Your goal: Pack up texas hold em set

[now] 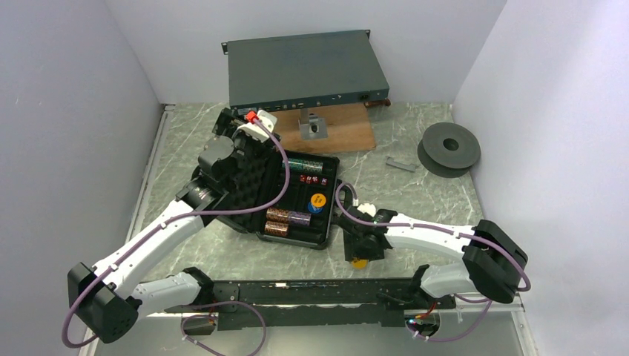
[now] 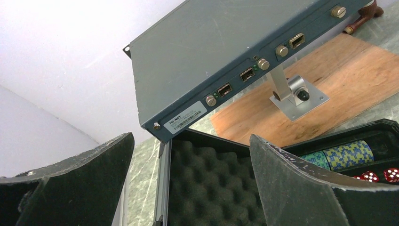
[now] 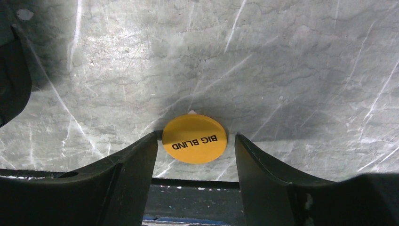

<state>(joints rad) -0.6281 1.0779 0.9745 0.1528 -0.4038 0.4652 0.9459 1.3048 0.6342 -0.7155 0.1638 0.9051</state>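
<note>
Just marbled tbl under case, white walls

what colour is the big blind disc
Orange-yellow with black lettering. The disc shows best in the right wrist view.

A robotics lab test cell: plain white partition walls box in a marble-patterned counter. A rack-mount network unit sits at upper centre and a grey spool at right. A cabled robot arm is bolted at each end of the black rail along the bottom.
</note>
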